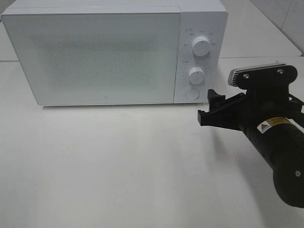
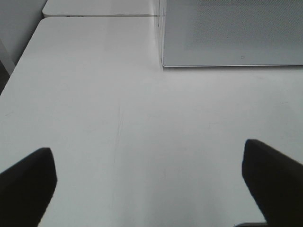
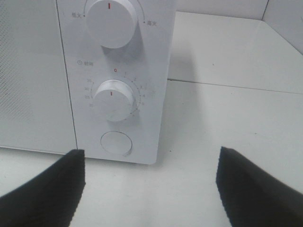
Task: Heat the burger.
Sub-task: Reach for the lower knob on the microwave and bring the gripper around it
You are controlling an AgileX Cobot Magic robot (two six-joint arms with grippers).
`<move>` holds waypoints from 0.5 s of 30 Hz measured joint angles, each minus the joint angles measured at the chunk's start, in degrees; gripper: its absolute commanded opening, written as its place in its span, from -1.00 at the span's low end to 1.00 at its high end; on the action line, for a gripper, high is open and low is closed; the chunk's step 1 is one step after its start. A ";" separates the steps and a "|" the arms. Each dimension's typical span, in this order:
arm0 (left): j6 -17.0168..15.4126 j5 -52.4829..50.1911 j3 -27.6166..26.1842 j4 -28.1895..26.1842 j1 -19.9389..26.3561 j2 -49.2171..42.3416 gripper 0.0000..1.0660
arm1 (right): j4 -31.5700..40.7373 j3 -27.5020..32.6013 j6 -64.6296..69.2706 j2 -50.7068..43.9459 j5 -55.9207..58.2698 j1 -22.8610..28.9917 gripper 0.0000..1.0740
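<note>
Right tool (image 1: 209,108) hovers over counter (image 1: 118,171), just in front of control panel of white microwave (image 1: 95,57). Fingers spread wide, nothing between them. Right wrist view faces lower dial (image 3: 113,100) and round button (image 3: 116,143); upper dial (image 3: 111,21) sits above them. Microwave door shut, dotted front hides interior. Left tool (image 2: 150,189) also released, fingers far apart above counter, near microwave's front corner. Burger not visible in any view; cannot tell where it lies relative to either tool.
</note>
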 measured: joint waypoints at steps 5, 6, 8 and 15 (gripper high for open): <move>0.00 0.00 0.00 0.00 0.00 0.00 0.87 | 0.23 -3.21 0.00 2.06 0.00 0.06 0.40; 0.00 0.00 0.00 0.00 0.00 0.00 0.87 | 0.29 -3.72 0.00 2.52 0.00 0.06 0.40; 0.00 0.00 0.00 0.00 0.00 0.00 0.87 | 0.29 -5.27 0.00 3.61 0.00 0.06 0.40; 0.00 0.00 0.00 0.00 0.00 0.00 0.87 | 0.34 -11.34 0.00 8.77 -0.06 0.06 0.40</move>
